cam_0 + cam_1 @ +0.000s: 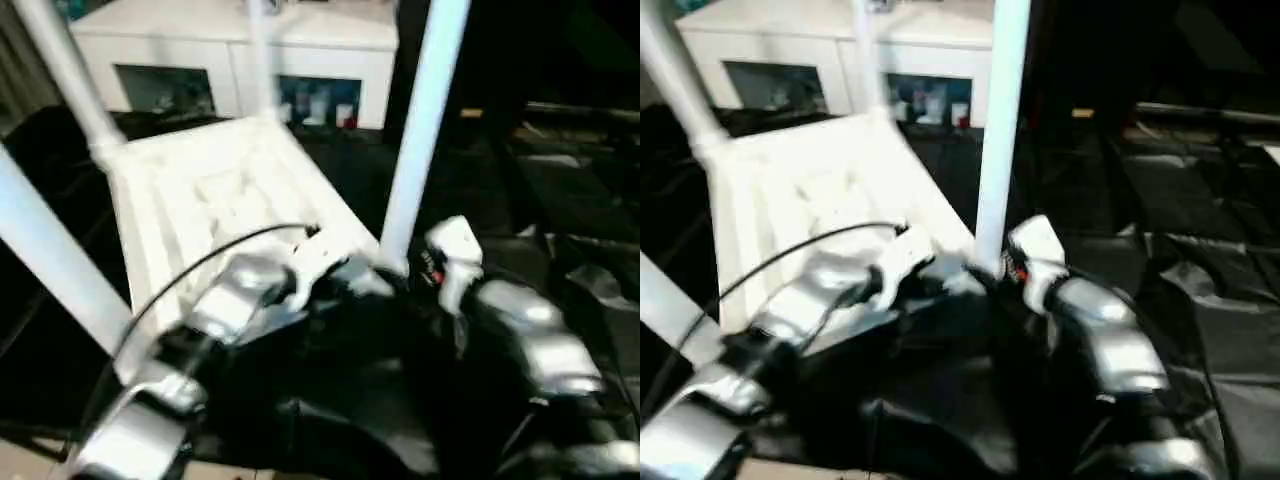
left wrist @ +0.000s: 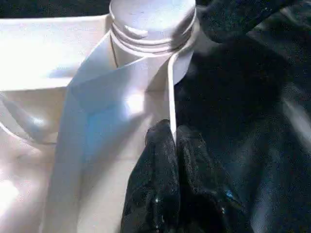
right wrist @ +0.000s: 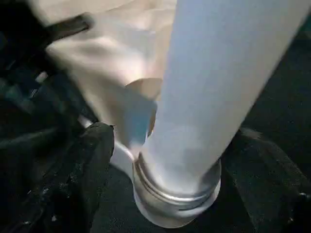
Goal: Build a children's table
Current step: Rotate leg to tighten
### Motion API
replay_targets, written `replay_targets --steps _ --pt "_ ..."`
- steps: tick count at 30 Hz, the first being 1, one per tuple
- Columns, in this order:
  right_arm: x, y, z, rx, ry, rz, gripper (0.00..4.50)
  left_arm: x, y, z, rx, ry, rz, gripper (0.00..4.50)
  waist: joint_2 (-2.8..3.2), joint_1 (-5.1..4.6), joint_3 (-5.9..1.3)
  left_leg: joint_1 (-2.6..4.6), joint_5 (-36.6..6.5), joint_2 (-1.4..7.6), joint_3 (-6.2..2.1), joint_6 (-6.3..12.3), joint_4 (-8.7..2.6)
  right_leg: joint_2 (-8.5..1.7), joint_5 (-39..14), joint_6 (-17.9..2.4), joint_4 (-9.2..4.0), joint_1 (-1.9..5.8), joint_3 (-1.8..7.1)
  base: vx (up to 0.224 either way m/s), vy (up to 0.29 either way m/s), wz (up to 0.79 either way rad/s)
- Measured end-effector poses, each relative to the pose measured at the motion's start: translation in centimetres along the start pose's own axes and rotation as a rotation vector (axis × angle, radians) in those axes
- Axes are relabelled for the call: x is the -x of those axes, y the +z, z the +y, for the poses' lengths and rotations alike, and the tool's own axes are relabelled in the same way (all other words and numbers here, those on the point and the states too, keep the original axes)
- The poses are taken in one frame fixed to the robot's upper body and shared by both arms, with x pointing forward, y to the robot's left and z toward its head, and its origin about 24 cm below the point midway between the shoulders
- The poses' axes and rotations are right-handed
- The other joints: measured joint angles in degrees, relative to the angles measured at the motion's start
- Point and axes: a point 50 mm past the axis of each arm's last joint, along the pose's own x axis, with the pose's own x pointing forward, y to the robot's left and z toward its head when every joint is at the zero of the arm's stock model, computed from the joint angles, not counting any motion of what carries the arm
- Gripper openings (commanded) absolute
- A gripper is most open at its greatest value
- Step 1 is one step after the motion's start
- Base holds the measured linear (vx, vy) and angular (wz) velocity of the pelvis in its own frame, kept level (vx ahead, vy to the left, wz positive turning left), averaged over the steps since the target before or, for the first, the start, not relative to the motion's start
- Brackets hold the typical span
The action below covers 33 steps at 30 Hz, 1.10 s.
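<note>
leg (image 1: 420,130) top cut off; left hand (image 2: 173,138) pinches tabletop (image 2: 58,63) rim.

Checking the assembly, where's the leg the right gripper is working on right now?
That leg stands upright in the near right corner socket of the upside-down tabletop, between the left gripper, pinching the tabletop's rim, and the right gripper.

- Your white tabletop (image 1: 215,195) lies ribbed underside up on black cloth
- Four white legs (image 1: 425,120) stand up from its corner sockets (image 3: 177,194)
</note>
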Motion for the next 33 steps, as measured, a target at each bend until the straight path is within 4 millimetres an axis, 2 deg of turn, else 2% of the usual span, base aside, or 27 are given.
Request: replay_targets --steps 6,16,17,20,22,27,33 --pt "0.3 -0.1 1.1 0.042 0.149 0.035 3.74 1.4 -0.5 -1.1 -0.041 -0.109 0.033 0.00 0.02 0.94 0.04 -0.14 -0.02 -0.04 0.03 0.00 0.03 -0.05 -0.01 -0.02 -0.13 -0.03 0.04 0.000 0.000 0.00" --pt "0.4 -0.7 1.9 0.055 0.245 0.088 3.74 1.9 -0.8 -1.8 -0.036 -0.145 0.045 0.00 -0.01 0.84 0.07 -0.09 -0.01 -0.03 0.04 0.00 0.03 -0.05 -0.02 -0.02 -0.07 -0.04 0.04 0.000 0.000 0.00" --pt "0.4 -0.7 1.9 0.055 0.247 0.088 3.50 1.9 -0.8 -1.8 -0.034 -0.147 0.046 0.00 -0.02 0.85 0.07 -0.10 -0.01 -0.03 0.04 0.00 0.03 -0.05 -0.02 -0.01 -0.07 -0.04 0.04 0.000 0.000 0.00" --pt "0.5 -0.7 1.8 0.055 0.244 0.088 3.41 1.9 -0.8 -1.9 -0.036 -0.148 0.048 0.00 -0.02 0.82 0.07 -0.12 -0.01 -0.03 0.04 0.00 0.03 -0.05 -0.02 -0.01 -0.09 -0.05 0.04 0.000 0.000 0.00" --pt "0.5 -0.6 1.8 0.056 0.244 0.088 3.09 1.9 -0.7 -1.9 -0.036 -0.149 0.049 0.00 -0.02 0.84 0.07 -0.12 -0.01 -0.03 0.04 0.00 0.02 -0.04 -0.03 -0.01 -0.08 -0.06 0.04 0.000 0.000 0.00" --pt "0.6 -0.5 1.7 0.054 0.245 0.082 2.68 2.0 -0.8 -1.9 -0.031 -0.148 0.054 0.00 -0.02 0.79 0.08 -0.11 -0.01 -0.03 0.04 0.00 0.02 -0.04 -0.03 -0.01 -0.08 -0.06 0.04 0.000 0.000 0.00" --pt "0.6 -0.5 1.8 0.056 0.251 0.081 2.50 2.1 -0.8 -2.0 -0.030 -0.148 0.057 0.00 -0.02 0.79 0.08 -0.11 -0.01 -0.03 0.04 0.00 0.02 -0.04 -0.03 -0.01 -0.08 -0.06 0.04 0.000 0.000 0.00"
